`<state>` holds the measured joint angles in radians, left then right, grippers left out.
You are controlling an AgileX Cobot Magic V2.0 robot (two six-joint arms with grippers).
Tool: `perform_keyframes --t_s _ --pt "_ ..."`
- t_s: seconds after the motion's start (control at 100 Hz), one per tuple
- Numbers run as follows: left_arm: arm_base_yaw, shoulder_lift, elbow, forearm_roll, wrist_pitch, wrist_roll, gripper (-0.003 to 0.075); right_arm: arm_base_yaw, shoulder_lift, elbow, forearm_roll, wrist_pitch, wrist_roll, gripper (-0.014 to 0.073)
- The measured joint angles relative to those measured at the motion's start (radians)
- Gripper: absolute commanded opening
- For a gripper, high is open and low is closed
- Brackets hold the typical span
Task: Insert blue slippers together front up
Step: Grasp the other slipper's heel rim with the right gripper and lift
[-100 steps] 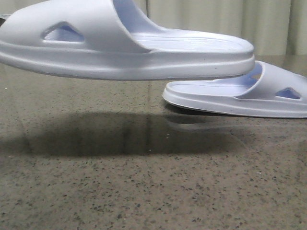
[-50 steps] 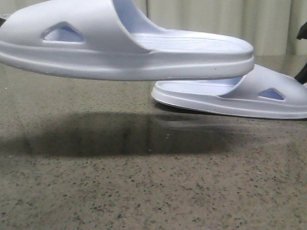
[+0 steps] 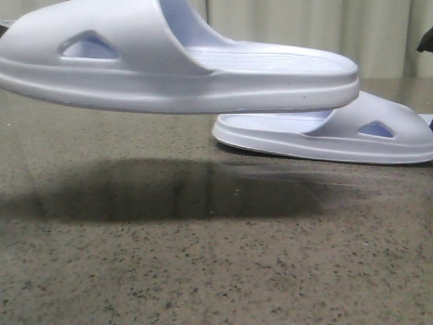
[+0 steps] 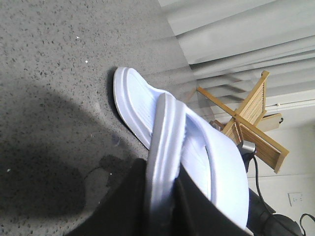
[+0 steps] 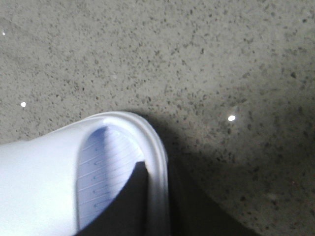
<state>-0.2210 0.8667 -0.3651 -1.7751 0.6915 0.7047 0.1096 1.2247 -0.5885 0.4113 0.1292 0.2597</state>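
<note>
One pale blue slipper (image 3: 169, 64) hangs in the air at the upper left, close to the front camera, its heel pointing right. My left gripper (image 4: 162, 211) is shut on its edge (image 4: 162, 142). The other blue slipper (image 3: 325, 135) sits low over the dark speckled table (image 3: 203, 271), heel to the left and tucked under the first slipper's heel. My right gripper (image 5: 156, 206) is shut on its rim (image 5: 155, 162), with one finger inside the open toe. Only a dark bit of the right arm (image 3: 426, 42) shows in the front view.
Pale curtains (image 3: 304, 27) hang behind the table. A wooden folding rack (image 4: 251, 128) and a cable stand beyond the table's far edge in the left wrist view. The held slipper casts a broad shadow (image 3: 169, 189) on the tabletop.
The right slipper has slid left, its heel farther under the left slipper's heel. The left slipper has not moved.
</note>
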Motion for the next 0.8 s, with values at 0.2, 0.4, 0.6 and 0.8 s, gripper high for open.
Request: perform_keyframes --t_s 0.2,0.4,0.6,0.8 --pt "0.0 0.0 0.0 0.0 0.0 0.0 0.0016 0.0 0.0 0.0 0.031 -0.082 0.0 -0.0107" --pt "0.0 0.0 0.0 0.0 0.0 0.0 0.0016 0.0 -0.037 -0.007 0.038 -0.135 0.001 -0.0107" --pt "0.0 0.0 0.0 0.0 0.0 -0.002 0.0016 0.0 -0.149 -0.064 0.038 -0.129 0.001 -0.0107" --pt "0.0 0.0 0.0 0.0 -0.006 -0.002 0.0016 0.0 -0.296 -0.108 0.038 -0.071 0.001 -0.0107"
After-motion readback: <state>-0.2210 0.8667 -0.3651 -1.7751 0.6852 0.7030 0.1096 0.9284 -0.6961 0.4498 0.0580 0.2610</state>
